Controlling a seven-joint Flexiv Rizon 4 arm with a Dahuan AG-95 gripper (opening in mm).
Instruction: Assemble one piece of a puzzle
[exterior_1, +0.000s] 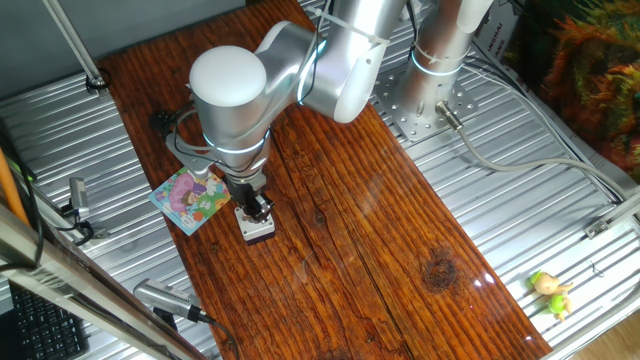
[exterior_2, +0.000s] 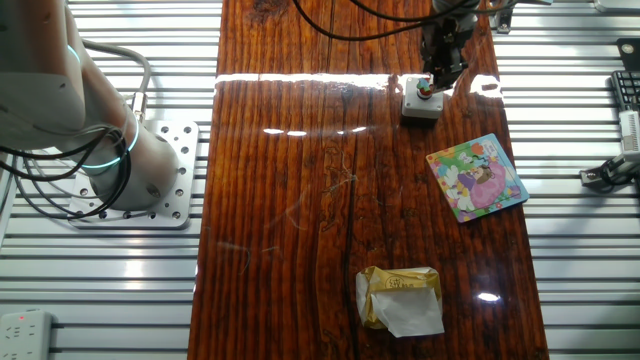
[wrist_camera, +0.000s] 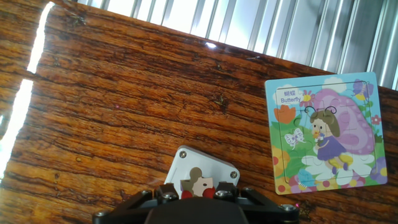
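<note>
Hovering right over the small grey box (exterior_2: 422, 103), the gripper (wrist_camera: 198, 194) sits low at the bottom edge of the hand view, fingers pointed straight down. Between the fingertips shows the piece (wrist_camera: 198, 182), brown and pale pink, lying on top of the box or just lifted off it; which of the two I cannot tell. The fingers stand close on either side of it, yet contact is hidden, so whether they are spread or already pinching it cannot be told from these views.

Outward from there, in the hand view, the puzzle (wrist_camera: 325, 132) lies flat on the wooden table (wrist_camera: 124, 112) at about two o'clock from the claw, near but apart from the box. Its picture, a cartoon butterfly girl with big pink wings, looks largely filled; I cannot pick out the empty slot with any certainty. From the other fixed view the board sits at roughly five o'clock from the box, and a crumpled yellow and white wrapper (exterior_2: 400, 298) lies farther down the table, well apart from both.

As for progress, I judge the task to be at its start: the piece is at the box, not on the board. Lifting, carrying across, aligning and pressing it home all remain.
</note>
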